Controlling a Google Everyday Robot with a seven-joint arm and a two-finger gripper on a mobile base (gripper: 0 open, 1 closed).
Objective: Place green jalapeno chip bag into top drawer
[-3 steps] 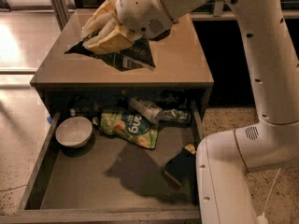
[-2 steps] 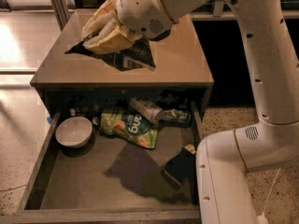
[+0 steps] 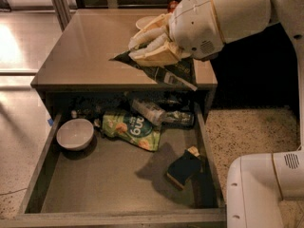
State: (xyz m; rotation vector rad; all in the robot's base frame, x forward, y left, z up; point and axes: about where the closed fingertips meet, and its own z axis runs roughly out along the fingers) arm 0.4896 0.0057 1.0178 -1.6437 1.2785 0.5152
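Observation:
My gripper (image 3: 148,45) hangs over the front right part of the table top (image 3: 85,56), shut on the green jalapeno chip bag (image 3: 167,71). The dark green foil bag dangles below the pale fingers (image 3: 142,36), its lower corner reaching past the table's front edge. Below the table, the top drawer (image 3: 104,184) stands pulled out wide, with its grey floor in view. The bag is above the drawer's back right area, well clear of its floor.
In the drawer lie a white bowl (image 3: 75,134) at the left, a bright green pouch (image 3: 130,129), a bottle (image 3: 151,110) and dark packets at the back, and a dark sponge (image 3: 184,167) at the right. A pale dish (image 3: 144,22) sits on the table. My white arm shows at the lower right.
The gripper has carried the bag rightward and toward the table's front edge, at about the same height. The drawer's contents have not moved.

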